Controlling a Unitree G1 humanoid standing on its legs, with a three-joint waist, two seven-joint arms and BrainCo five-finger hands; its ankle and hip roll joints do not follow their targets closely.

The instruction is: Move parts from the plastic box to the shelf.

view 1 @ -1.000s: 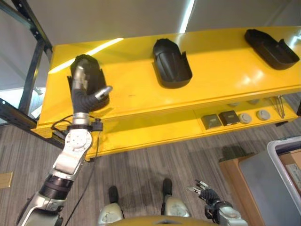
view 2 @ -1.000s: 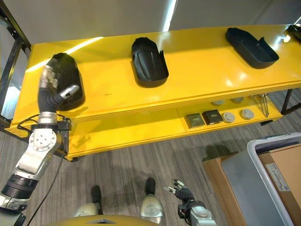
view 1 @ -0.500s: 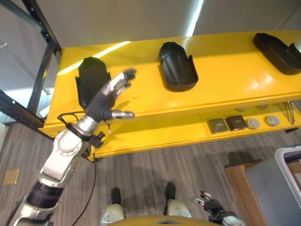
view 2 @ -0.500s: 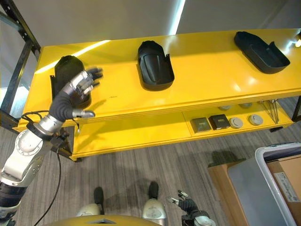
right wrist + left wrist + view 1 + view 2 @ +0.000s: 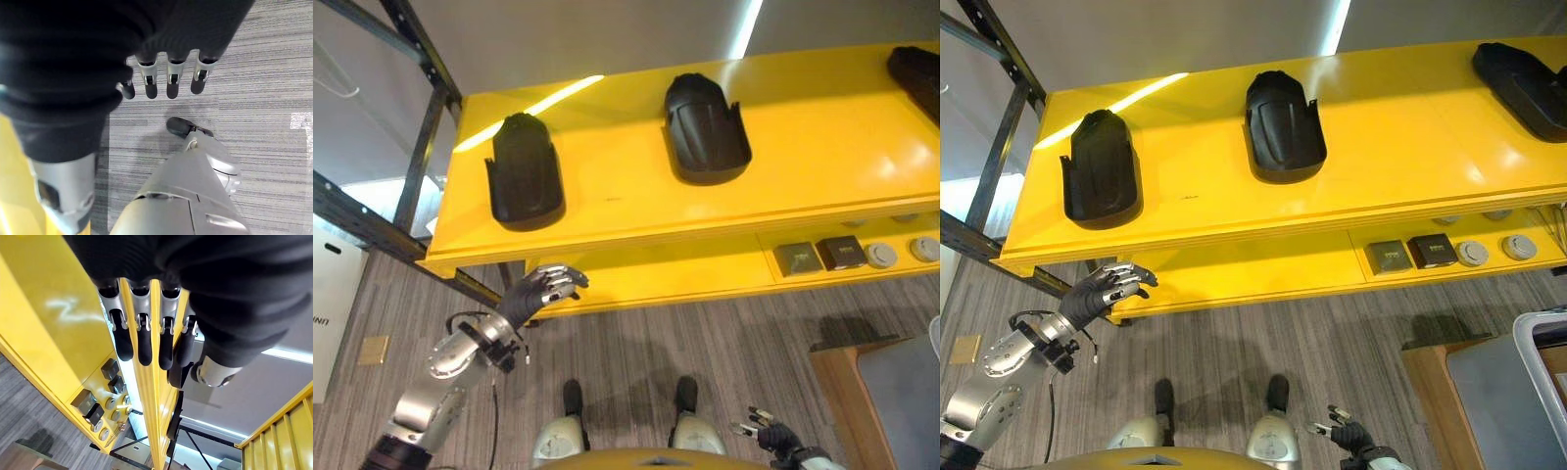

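Shelf: we see the yellow shelf (image 5: pixel 636 186) across the upper half of both eye views, with a lower level under it.
Parts: three black parts lie on the top board. The left part (image 5: pixel 523 171) is at 10 o'clock, the middle part (image 5: pixel 705 127) at 12 o'clock, each lying free, no hand on it.
Third part: the right part (image 5: pixel 1518 73) shows almost whole in the right eye view; in the left eye view we see its end at the edge.
Lower level: small grey and dark pieces (image 5: pixel 1440 251) sit at 3 o'clock.
Left hand: the left hand (image 5: pixel 540 292) hangs at 8 o'clock, before the shelf's front edge, fingers half closed and still closing, holding nothing. Its wrist view confirms this and shows the shelf edge past the fingertips.
Right hand: the right hand (image 5: pixel 1349 435) is low at 5 o'clock, fingers loose, empty; its wrist view shows striped floor (image 5: pixel 254 98) below.
Box: we see the plastic box's corner (image 5: pixel 1547 367) at 4 o'clock in the right eye view.
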